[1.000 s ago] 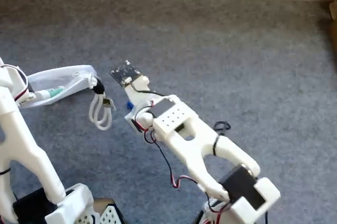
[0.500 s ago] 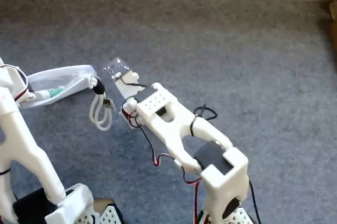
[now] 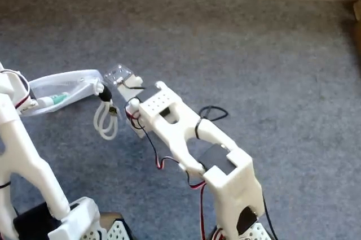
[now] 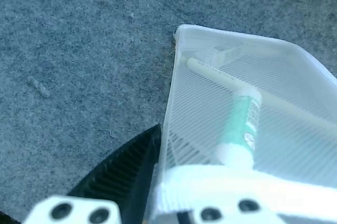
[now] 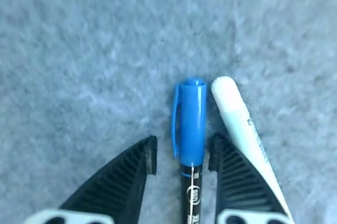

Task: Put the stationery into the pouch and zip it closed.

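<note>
Fingers [image 5: 131,176] of the right gripper [image 5: 184,145] stand apart, pointing down at the grey surface [image 5: 79,50], with a blue-capped pen [image 5: 189,118] lying between them. Neither finger visibly presses on it. A white pen [image 5: 236,113] lies just beside the blue-capped one, on the outer side of one finger, and both pens rest on the surface outside the pouch.

In the high view the right arm [image 3: 169,121] stretches across the surface, its wrist ending just beside the corded end of the pouch [image 3: 67,87]. The pens under it are hidden by the arm there.

The left gripper [image 4: 158,176] is clamped on an edge of the pouch [image 4: 247,92], one black finger [image 4: 126,168] on one side of the white mesh and the other hidden behind it. Through the mesh a green-and-white tube [image 4: 245,124] shows inside the pouch, with a thin white stick [image 4: 210,74] lying beside it.

From above, the left arm [image 3: 22,138] holds the pouch by the end farthest from the right arm. A white cord loop [image 3: 106,121] hangs from the opposite end, which is nearest the right wrist. Whether the zip is open cannot be told.
</note>
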{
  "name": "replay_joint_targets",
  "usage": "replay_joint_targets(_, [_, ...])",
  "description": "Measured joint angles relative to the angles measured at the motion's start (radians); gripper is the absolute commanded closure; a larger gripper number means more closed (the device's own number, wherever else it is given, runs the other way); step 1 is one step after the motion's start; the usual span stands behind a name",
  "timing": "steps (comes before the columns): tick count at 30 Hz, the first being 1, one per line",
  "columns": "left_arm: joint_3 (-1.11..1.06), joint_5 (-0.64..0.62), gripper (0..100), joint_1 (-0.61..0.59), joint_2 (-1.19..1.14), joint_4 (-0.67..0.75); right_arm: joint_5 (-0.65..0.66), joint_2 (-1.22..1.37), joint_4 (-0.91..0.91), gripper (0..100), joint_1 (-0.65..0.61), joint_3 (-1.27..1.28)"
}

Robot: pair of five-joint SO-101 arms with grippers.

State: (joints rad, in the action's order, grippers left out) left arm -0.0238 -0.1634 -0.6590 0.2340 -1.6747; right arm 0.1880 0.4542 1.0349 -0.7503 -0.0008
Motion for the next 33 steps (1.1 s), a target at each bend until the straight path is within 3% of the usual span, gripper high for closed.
replay_joint_targets(4, [-0.011,0.000,99,0.000,0.000,0.006,0.000,0.006,0.028,86.8,0.000,-0.014])
replay_joint_targets(9, [-0.011,0.000,99,0.000,0.000,0.006,0.000,0.006,0.032,99.6,0.003,-0.014])
replay_joint_targets(15, [-0.011,0.000,99,0.000,0.000,0.006,0.000,0.006,0.040,99.2,0.011,-0.005])
replay_joint_targets(33, [-0.011,0.000,99,0.000,0.000,0.006,-0.017,0.011,0.384,99.2,0.052,-0.087])
